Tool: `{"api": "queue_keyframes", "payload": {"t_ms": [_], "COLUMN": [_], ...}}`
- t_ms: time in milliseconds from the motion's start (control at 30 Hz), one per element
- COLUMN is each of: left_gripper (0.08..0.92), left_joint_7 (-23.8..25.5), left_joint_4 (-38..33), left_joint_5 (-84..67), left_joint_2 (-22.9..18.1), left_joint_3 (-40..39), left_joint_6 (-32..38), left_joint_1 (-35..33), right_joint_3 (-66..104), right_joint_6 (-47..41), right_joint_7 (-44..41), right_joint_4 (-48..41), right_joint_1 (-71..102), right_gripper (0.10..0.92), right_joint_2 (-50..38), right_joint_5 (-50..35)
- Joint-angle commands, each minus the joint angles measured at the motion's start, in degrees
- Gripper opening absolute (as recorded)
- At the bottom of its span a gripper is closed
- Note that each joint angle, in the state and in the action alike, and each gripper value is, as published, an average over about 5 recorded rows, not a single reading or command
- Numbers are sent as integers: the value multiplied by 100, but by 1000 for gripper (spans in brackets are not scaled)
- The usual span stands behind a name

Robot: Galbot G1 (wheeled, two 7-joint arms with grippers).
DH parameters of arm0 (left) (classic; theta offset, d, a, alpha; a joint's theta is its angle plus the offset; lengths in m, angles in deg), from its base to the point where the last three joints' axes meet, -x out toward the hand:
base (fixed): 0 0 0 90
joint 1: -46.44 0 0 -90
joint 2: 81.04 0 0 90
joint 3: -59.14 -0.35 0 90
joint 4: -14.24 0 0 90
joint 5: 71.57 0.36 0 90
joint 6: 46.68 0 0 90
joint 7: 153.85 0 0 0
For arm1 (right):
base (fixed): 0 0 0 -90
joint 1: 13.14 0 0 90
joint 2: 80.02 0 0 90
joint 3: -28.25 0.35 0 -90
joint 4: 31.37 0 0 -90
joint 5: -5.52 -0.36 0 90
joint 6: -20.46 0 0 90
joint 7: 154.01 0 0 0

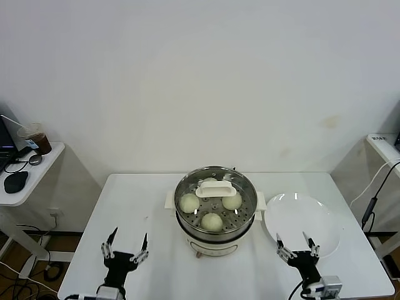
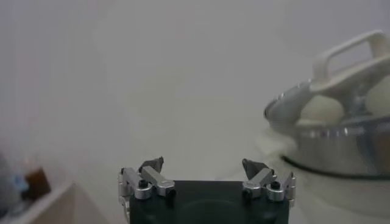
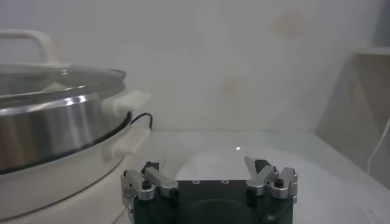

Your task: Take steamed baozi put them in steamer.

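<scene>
The steamer (image 1: 187, 229) stands mid-table in its white pot base (image 1: 219, 245), with the glass lid (image 1: 245, 189) and its white handle (image 1: 216, 189) on top. Under the glass lie several steamed baozi (image 1: 189, 202), pale and round. My left gripper (image 1: 130, 236) hovers open near the table's front edge, left of the pot and apart from it. The right gripper (image 1: 292, 237) is open over the near rim of the empty white plate (image 1: 315, 215). The left wrist view shows the open left gripper (image 2: 203, 164), the steamer (image 2: 341, 146) and a baozi (image 2: 323, 108). The right wrist view shows the right gripper (image 3: 207, 164), the steamer (image 3: 55, 134) and the plate (image 3: 228, 155).
A small side table (image 1: 37, 172) at the far left carries a drink cup (image 1: 37, 139) and a mouse (image 1: 15, 181). A white shelf (image 1: 384, 147) with a hanging cable (image 1: 372, 200) stands at the right. A black cord (image 3: 141, 119) runs behind the pot.
</scene>
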Motion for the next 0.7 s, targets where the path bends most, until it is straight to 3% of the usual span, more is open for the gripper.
{"api": "queue_keyframes", "payload": {"t_ms": [33,700], "left_gripper": [823,823], "left_joint_7": [-92,-28], "left_joint_4": [-441,-612], "left_joint_5": [-807,-977], "left_joint_2": [-53,171], "left_joint_3": [100,104], "left_joint_6": [-219,-56], "left_joint_1": [-811,-885], "right_joint_3": [94,430], "right_joint_6": [-221,-268], "right_joint_7": [18,-332], "right_joint_4": [359,580], "right_joint_1": [310,623], "right_gripper": [823,823], "right_joint_2": [59,94], "right_joint_5": [204,200]}}
